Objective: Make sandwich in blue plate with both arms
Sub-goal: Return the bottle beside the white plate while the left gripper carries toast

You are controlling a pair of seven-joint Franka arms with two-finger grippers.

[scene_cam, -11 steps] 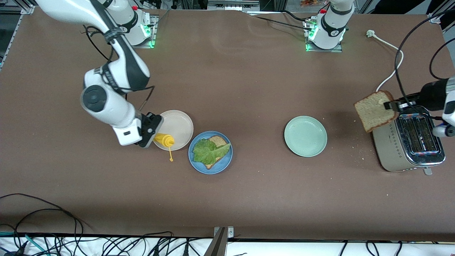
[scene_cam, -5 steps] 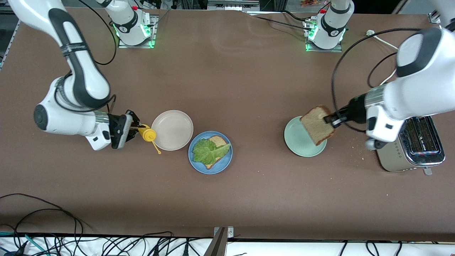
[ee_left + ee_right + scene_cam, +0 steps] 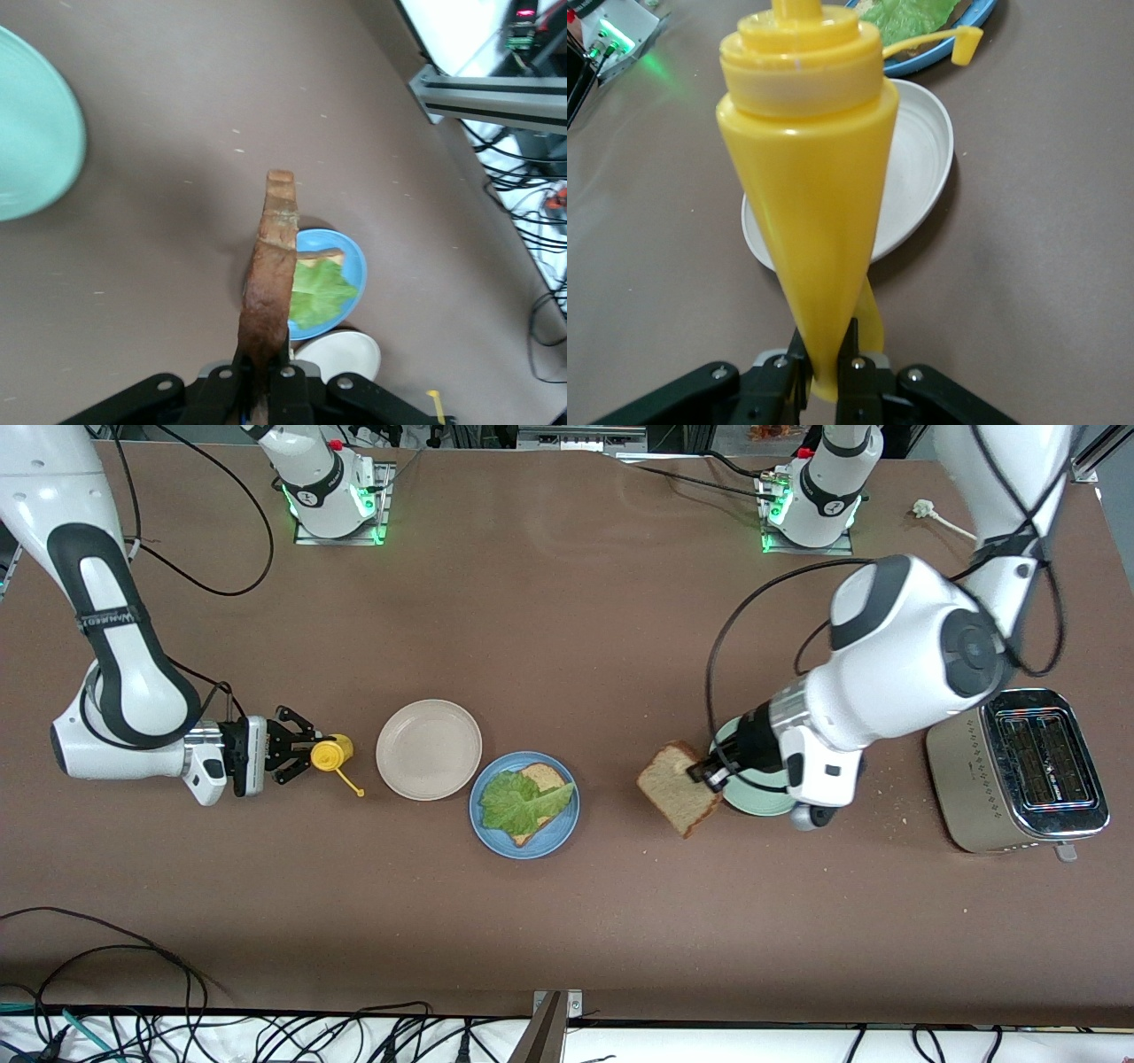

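Left end effector (image 3: 710, 771): clamped on one edge of a brown bread slice (image 3: 678, 787), which it carries on edge in the air over the bare counter (image 3: 567, 921), between the blue plate and the pale green plate; in the left wrist view the slice (image 3: 270, 274) stands up from the closed jaws.
Right end effector (image 3: 297, 745): pinched narrow on the base of a yellow squeeze bottle (image 3: 331, 754), held off the counter toward the right arm's end, beside the beige plate; the bottle's cap (image 3: 360, 791) hangs loose on its strap.
Blue plate (image 3: 567, 822): on the counter near the middle, just beside the beige plate and nearer the front camera than it.
Sandwich so far: one bread slice (image 3: 543, 776) lies in the blue plate with a ruffled lettuce leaf (image 3: 516, 802) on top of it.
Beige plate (image 3: 429, 749): nothing in it.
Pale green plate (image 3: 762, 803): partly hidden under the left arm's wrist.
Toaster (image 3: 1019, 782): silver, at the left arm's end of the counter.
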